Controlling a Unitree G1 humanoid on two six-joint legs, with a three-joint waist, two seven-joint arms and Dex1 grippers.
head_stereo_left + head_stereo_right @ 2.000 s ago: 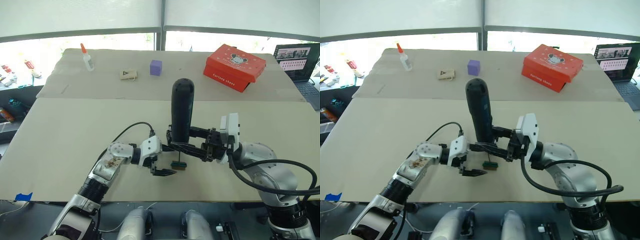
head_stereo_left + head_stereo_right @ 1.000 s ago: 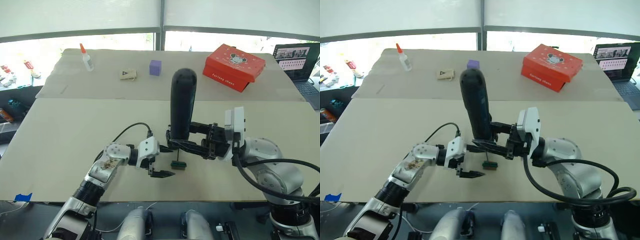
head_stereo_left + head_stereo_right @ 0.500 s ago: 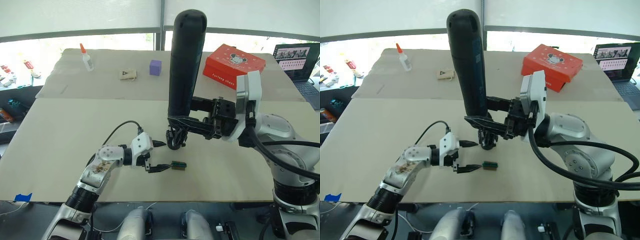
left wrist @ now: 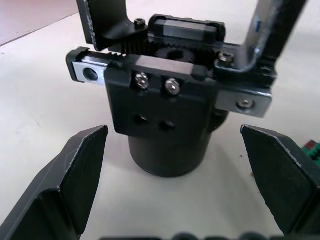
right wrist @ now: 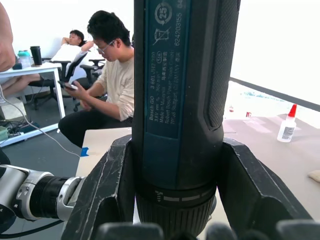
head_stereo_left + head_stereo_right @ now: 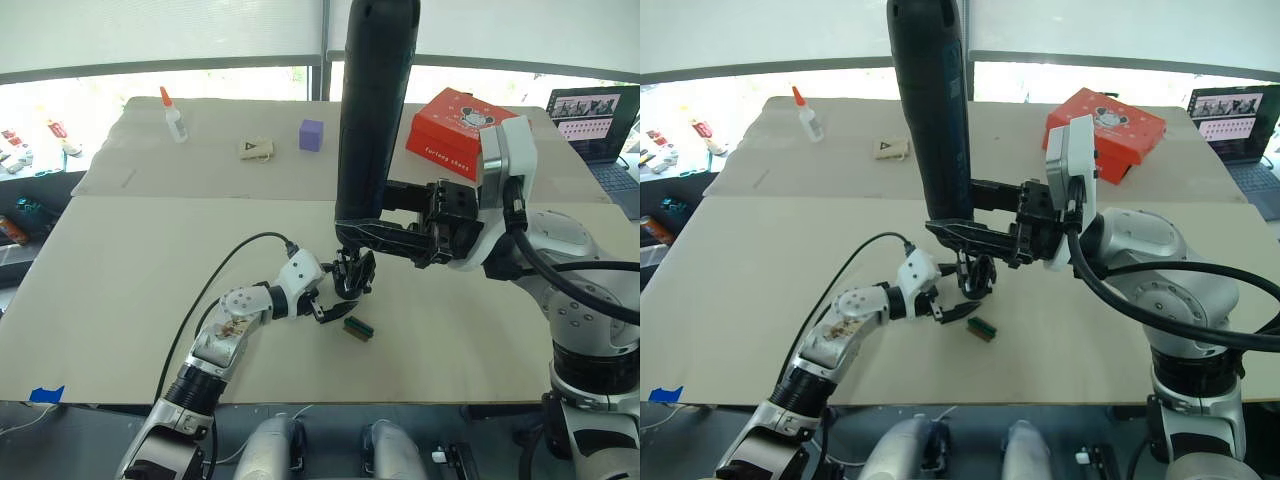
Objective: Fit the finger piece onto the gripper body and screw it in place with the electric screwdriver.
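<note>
My R gripper [image 6: 352, 235] is clamped on the electric screwdriver [image 6: 374, 105], held upright w/ rounded end up; bit end sits low, just above the gripper body [image 6: 350, 276], but the bit tip itself is hidden behind my fingers, so alignment can't be confirmed. L gripper [image 6: 328, 308] is spread wide, holding nothing; in the left wrist view its fingers [image 4: 80, 165] flank the gripper body [image 4: 170, 115] on both sides w/o touching. Body stands on the table [image 6: 120, 270] on its round base; screw heads and open holes visible on its front face. Finger piece: can't pick it out for certain, so fit status unverified. Small green-topped block [image 6: 357, 328] lies on the table just beside my L gripper, nearer the table edge than the body. Risks, as I judge them: (1) body is unrestrained, so any driver torque or down-press could spin or tip it unless L closes first; (2) L closing off-centre may shove the body out from under the bit; (3) tall driver held near its lower end could lean, causing bit to miss the screw or cam out; (4) block close enough to be knocked.
</note>
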